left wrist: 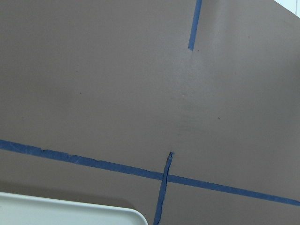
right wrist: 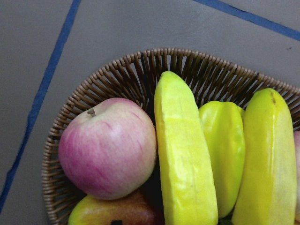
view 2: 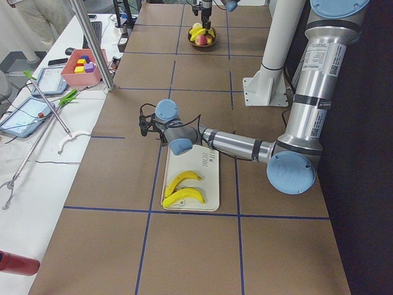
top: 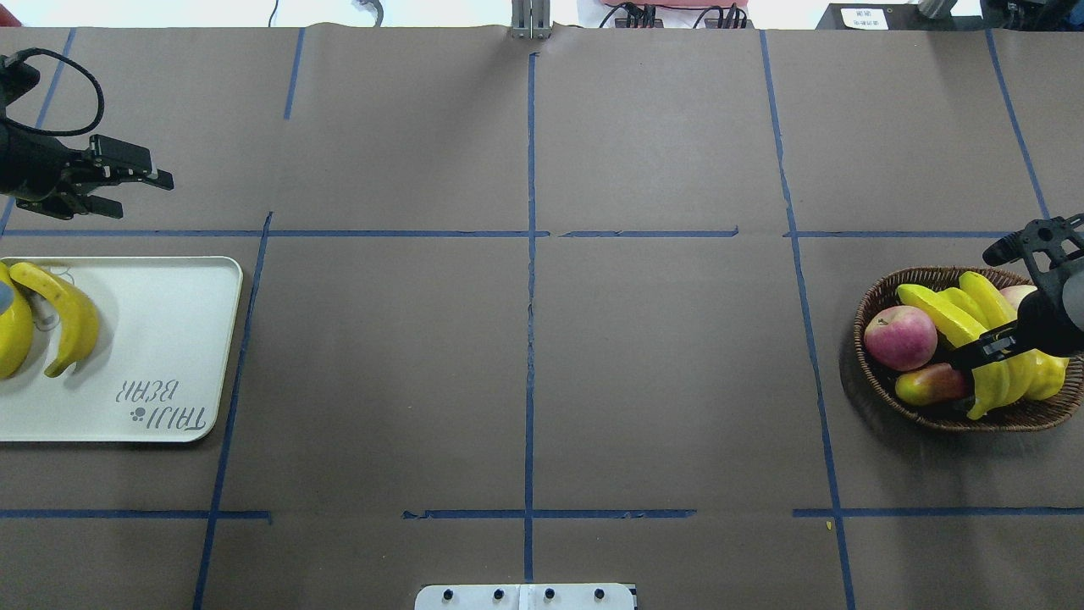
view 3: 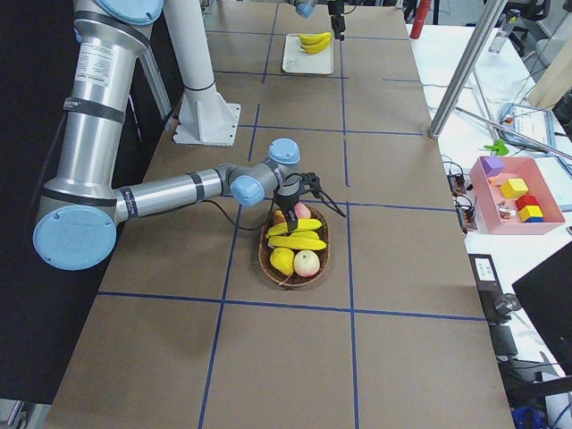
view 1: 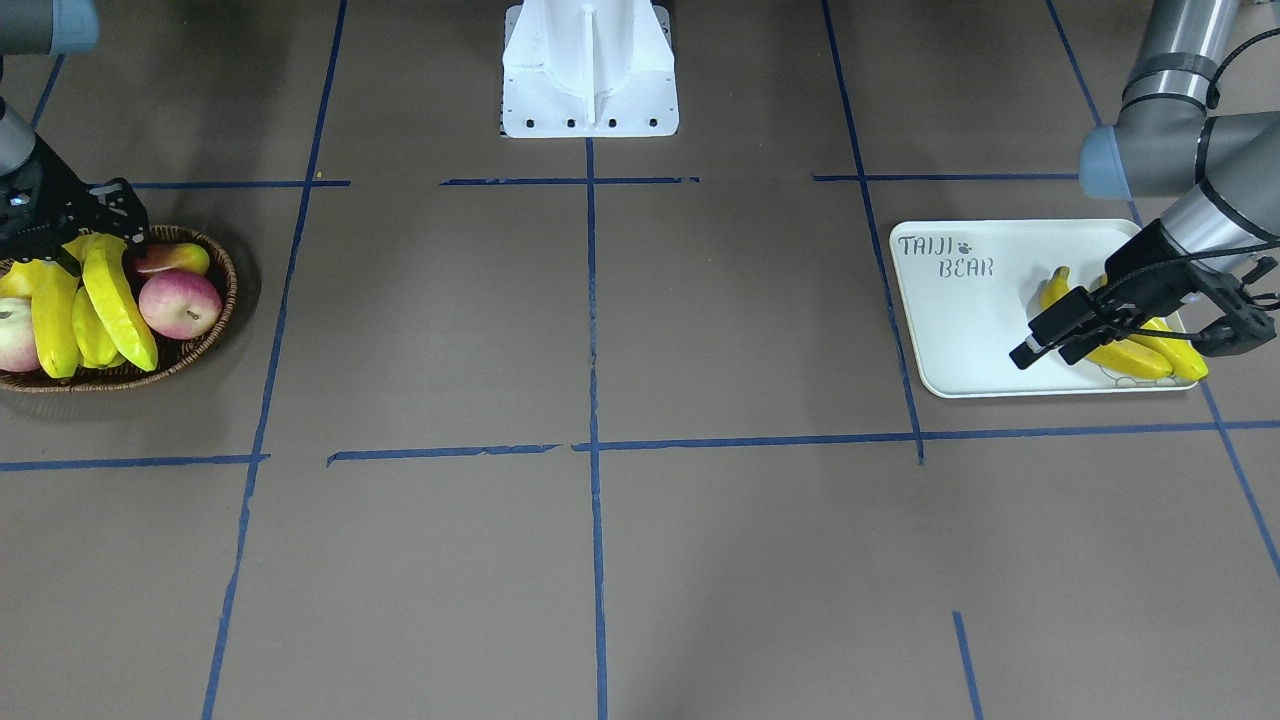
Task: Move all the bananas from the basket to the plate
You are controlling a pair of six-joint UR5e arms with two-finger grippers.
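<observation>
left pincer (top: 144, 195): jaws apart, empty. It hangs over bare worktop (top: 525, 381) just off the plate's far edge on the operators' side.
plate (top: 169, 339): white tray at the robot's left end, lettering corner toward the middle.
plate bananas (top: 72, 318): two lie side by side at the tray's outer end. Near the left pincer but clear of it, no contact.
right pincer (top: 987, 301): jaws wide apart, low over the basket, gripping nothing. One finger is by the red-yellow fruit; the other is on the other side of the long yellow fruit. Whether it touches, cannot tell.
basket (top: 919, 274): wicker, at the robot's right end.
basket bananas (top: 940, 315): two long ones in the yellow pile, between and beneath the spread fingers.
apple (top: 899, 337): red-pink, beside the pile on the side toward the middle.
</observation>
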